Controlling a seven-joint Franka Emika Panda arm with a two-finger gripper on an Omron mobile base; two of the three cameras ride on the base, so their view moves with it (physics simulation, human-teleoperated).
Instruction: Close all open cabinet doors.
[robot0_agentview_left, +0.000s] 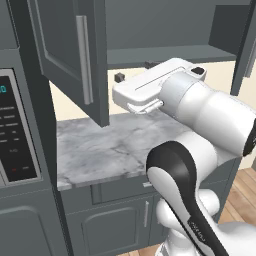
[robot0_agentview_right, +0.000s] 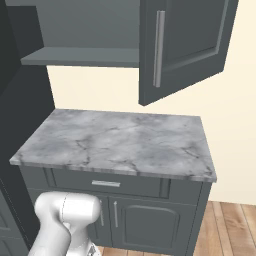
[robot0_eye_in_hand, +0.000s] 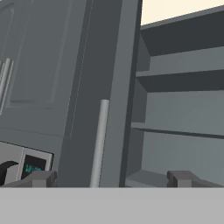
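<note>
While its jaws stand spread on nothing, gripper (robot0_eye_in_hand: 111, 179) faces left cabinet door (robot0_agentview_left: 75, 55), swung out above marble counter (robot0_agentview_right: 120, 142); handle (robot0_eye_in_hand: 99, 142) upright. Right cabinet door (robot0_agentview_right: 182, 45) open beyond, shelves (robot0_eye_in_hand: 179, 127) bare.

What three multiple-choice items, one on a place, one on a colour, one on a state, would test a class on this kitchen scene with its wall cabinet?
1. Where does the left cabinet door hang?
A. Out over the marble counter
B. Flat against the floor
C. Beneath the drawer

2. What colour is the open door's bar handle?
A. Red
B. Silver
C. Black

3. How does the right cabinet door stand?
A. Shut flush
C. Taken off
B. Swung open

Answers:
1 A: the door juts forward above the counter.
2 B: the long vertical bar is silver.
3 B: the shelf beside it is laid bare.

The gripper has its fingertips wide apart.
</note>
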